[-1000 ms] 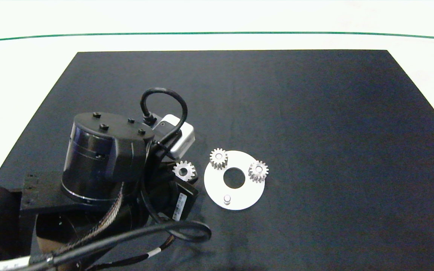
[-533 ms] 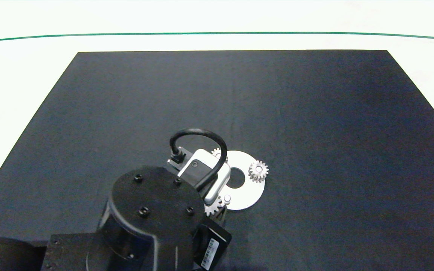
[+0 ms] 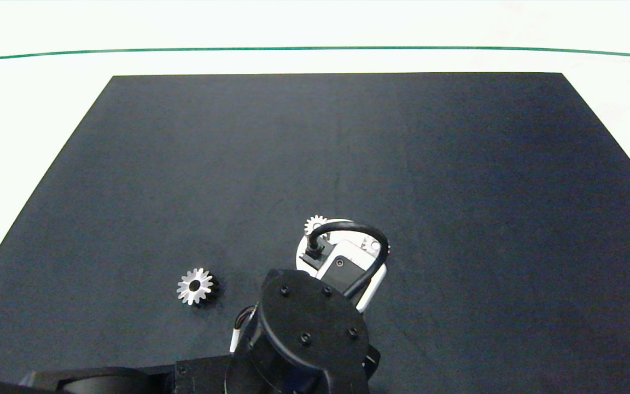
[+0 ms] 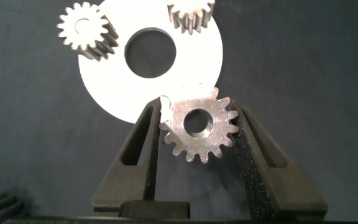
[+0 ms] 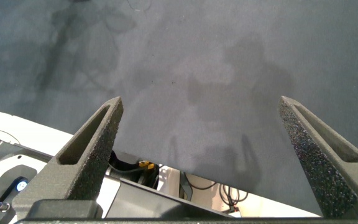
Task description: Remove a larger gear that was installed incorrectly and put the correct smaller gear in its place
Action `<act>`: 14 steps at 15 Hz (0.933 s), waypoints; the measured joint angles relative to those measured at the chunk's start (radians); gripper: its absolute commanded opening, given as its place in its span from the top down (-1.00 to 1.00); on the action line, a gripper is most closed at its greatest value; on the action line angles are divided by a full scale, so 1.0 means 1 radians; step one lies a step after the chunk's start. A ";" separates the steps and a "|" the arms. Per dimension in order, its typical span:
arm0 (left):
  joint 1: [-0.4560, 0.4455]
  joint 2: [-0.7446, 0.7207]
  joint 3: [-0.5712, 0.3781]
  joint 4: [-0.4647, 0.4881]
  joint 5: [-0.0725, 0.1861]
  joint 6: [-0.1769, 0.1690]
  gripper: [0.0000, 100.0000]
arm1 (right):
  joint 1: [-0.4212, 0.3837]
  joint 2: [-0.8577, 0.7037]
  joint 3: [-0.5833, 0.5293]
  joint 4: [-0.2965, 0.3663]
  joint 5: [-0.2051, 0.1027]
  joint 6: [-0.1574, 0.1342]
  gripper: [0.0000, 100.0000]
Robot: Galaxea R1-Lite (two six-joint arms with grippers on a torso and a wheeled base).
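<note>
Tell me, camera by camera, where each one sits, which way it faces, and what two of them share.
Head: above the table, facing down at the mat; the left arm hides most of the disc.
Left wrist: on the left arm, facing the disc; the left gripper is shut on a small gear.
Right wrist: on the right arm, facing bare mat; the right gripper is open.
Shared: head and left wrist both show the disc.

No text, label or number can be read anywhere.

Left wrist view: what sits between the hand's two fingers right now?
A small gear, clamped between the left hand's fingers, hangs over the white disc's edge, where two other small gears sit.
</note>
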 measured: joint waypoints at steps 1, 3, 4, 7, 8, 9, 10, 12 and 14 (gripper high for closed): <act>0.001 0.011 -0.001 -0.002 -0.001 0.006 0.56 | 0.000 0.000 0.000 0.000 0.000 0.000 -1.00; 0.007 0.025 -0.004 -0.003 -0.001 0.018 0.56 | 0.000 0.000 0.000 0.000 0.000 0.001 -1.00; 0.013 0.031 -0.007 -0.003 -0.001 0.024 0.56 | 0.001 -0.001 0.000 0.000 0.000 0.001 -1.00; 0.034 0.040 -0.011 -0.003 -0.001 0.029 0.56 | 0.001 -0.005 0.000 0.003 0.000 0.002 -1.00; 0.044 0.041 -0.010 -0.003 -0.002 0.042 0.56 | 0.000 -0.005 0.000 0.007 0.000 0.001 -1.00; 0.057 0.041 -0.007 -0.003 -0.001 0.057 0.56 | 0.000 -0.006 0.000 0.008 0.000 0.001 -1.00; 0.066 0.041 -0.005 -0.006 -0.001 0.061 0.56 | 0.000 -0.007 0.000 0.009 0.000 0.002 -1.00; 0.078 0.042 -0.003 -0.018 -0.001 0.062 0.56 | 0.000 -0.009 0.000 0.009 0.000 0.001 -1.00; 0.080 0.047 -0.002 -0.019 -0.001 0.062 0.56 | 0.000 -0.010 0.000 0.009 0.000 0.002 -1.00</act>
